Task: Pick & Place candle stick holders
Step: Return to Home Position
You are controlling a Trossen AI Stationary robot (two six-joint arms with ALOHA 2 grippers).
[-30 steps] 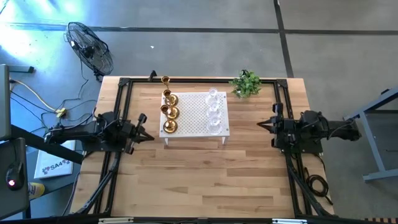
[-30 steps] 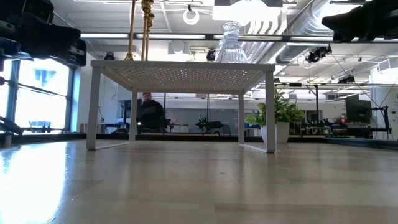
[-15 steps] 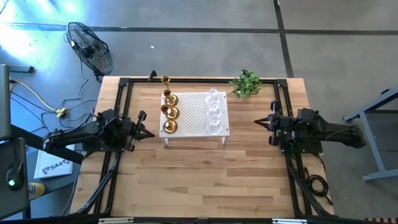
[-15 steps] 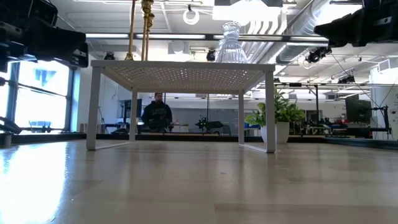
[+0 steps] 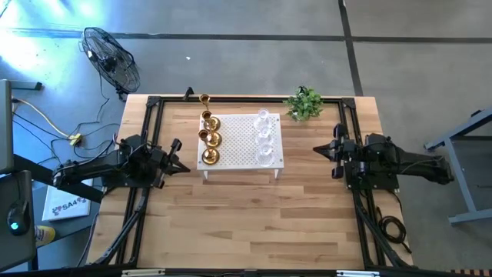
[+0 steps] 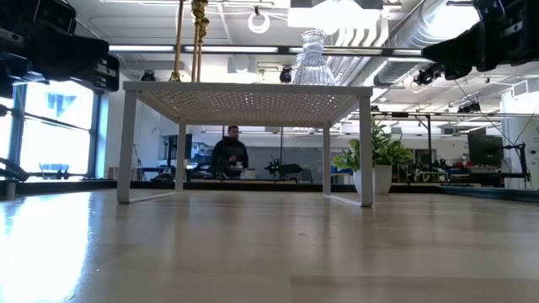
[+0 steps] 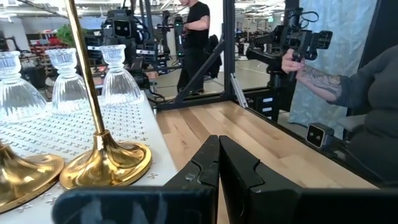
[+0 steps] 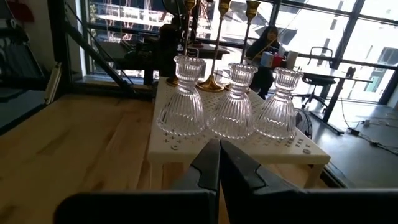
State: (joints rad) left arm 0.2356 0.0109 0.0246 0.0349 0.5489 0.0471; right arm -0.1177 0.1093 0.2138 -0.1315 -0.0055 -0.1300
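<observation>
Plainly ribbed glass holders (image 8: pixel 231 102), seemingly brass holders (image 7: pixel 106 163).

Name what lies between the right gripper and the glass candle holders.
Only bare table and the white stand's edge. In the high view, nothing else stands between the right gripper and the glass candle holders.

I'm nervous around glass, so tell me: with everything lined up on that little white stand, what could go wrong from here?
1. The tall gold brass candle holders stand along the white perforated stand's edge nearest the left tool, which is shut and empty. A wide arm swing might topple them.
2. The clear ribbed glass candle holders stand close together on the side facing the right tool. A knock to the stand could tip them into each other.
</observation>
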